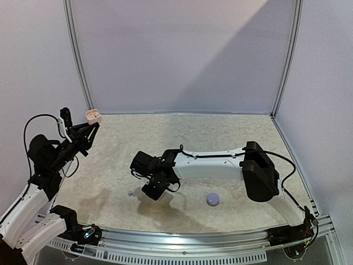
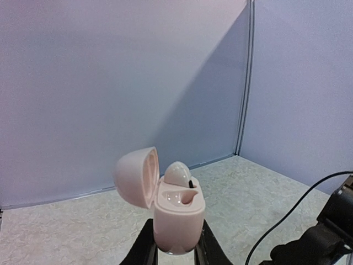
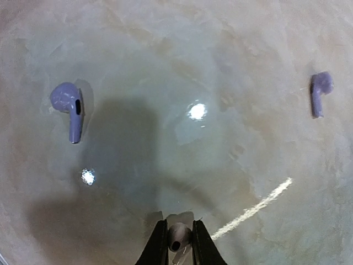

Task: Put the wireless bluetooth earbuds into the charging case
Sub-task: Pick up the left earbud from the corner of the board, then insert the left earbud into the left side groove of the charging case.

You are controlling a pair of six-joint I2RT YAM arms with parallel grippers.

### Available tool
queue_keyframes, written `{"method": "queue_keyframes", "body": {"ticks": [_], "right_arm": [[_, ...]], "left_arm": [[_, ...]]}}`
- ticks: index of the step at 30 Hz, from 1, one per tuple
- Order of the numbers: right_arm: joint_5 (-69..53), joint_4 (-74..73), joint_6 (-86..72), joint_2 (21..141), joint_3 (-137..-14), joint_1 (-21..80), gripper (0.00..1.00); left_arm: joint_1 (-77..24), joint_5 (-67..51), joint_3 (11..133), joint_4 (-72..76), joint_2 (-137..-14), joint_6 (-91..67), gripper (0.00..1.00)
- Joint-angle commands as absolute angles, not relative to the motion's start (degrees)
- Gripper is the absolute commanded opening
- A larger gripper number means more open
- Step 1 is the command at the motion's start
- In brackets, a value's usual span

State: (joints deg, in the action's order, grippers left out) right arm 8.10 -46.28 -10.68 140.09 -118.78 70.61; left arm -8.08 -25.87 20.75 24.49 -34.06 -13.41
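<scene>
Gripping the charging case (image 2: 177, 218) low on its body, the left tool (image 2: 176, 247) was clamped on it and held it upright in the air. The lid (image 2: 135, 174) stood open to that tool's left, one seated earbud (image 2: 177, 173) sat in place, and the socket beside it was bare. Light, hard and glossy, the case would probably twist if pushed from above, so the low hold on its flanks seemed sound. The right tool (image 3: 178, 227) pointed down at the counter (image 3: 231, 165), its fingers pressed against both sides of a whitish earbud (image 3: 177, 238). Tiny and smooth, that earbud would likely squirt out of an off-centre pinch. Ahead of this tool lay a left lavender earbud (image 3: 69, 105) and a right lavender earbud (image 3: 318, 88), both well apart from it.
</scene>
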Motion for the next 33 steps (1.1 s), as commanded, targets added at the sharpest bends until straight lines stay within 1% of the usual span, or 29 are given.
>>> {"method": "queue_keyframes", "body": {"ticks": [1, 4, 10, 13, 16, 18, 22, 24, 29, 33], "right_arm": [[19.45, -45.48, -11.22, 130.9, -120.73, 71.0, 0.0], [25.61, -43.48, -10.6, 123.67, -120.66, 71.01, 0.0], [30.73, -36.65, -10.09, 110.12, -120.47, 71.27, 0.0], [32.93, -30.71, -9.62, 106.16, -120.28, 72.62, 0.0], [33.71, -23.16, -6.39, 103.45, -120.38, 74.97, 0.0], [34.2, -17.94, -3.14, 102.9, -120.64, 77.03, 0.0], [34.17, -9.93, 3.82, 104.51, -123.33, 79.9, 0.0], [32.28, -7.6, 4.87, 106.08, -124.57, 80.53, 0.0], [30.47, -4.0, 6.54, 109.77, -126.39, 81.24, 0.0], [23.59, -2.7, 8.09, 111.58, -127.16, 81.24, 0.0]], "left_arm": [[-8.57, -28.9, 21.47, 24.69, -35.49, -9.4, 0.0], [-11.3, -29.36, 21.34, 27.24, -35.49, -7.21, 0.0], [-21.36, -25.46, 20.63, 34.75, -35.2, 3.24, 0.0], [-25.9, -22.67, 20.78, 38.55, -36.89, 6.16, 0.0], [-30.19, -17.1, 21.78, 41.31, -39.18, 9.74, 0.0], [-34.38, -12.32, 21.9, 44.01, -40.27, 13.77, 0.0], [-43.27, 2.82, 23.03, 47.6, -42.98, 22.75, 0.0], [-45.46, 6.26, 23.47, 49.0, -43.61, 23.85, 0.0], [-47.23, 9.34, 25.24, 49.11, -45.32, 23.74, 0.0], [-47.37, 8.3, 27.29, 46.32, -46.45, 21.9, 0.0]]}}
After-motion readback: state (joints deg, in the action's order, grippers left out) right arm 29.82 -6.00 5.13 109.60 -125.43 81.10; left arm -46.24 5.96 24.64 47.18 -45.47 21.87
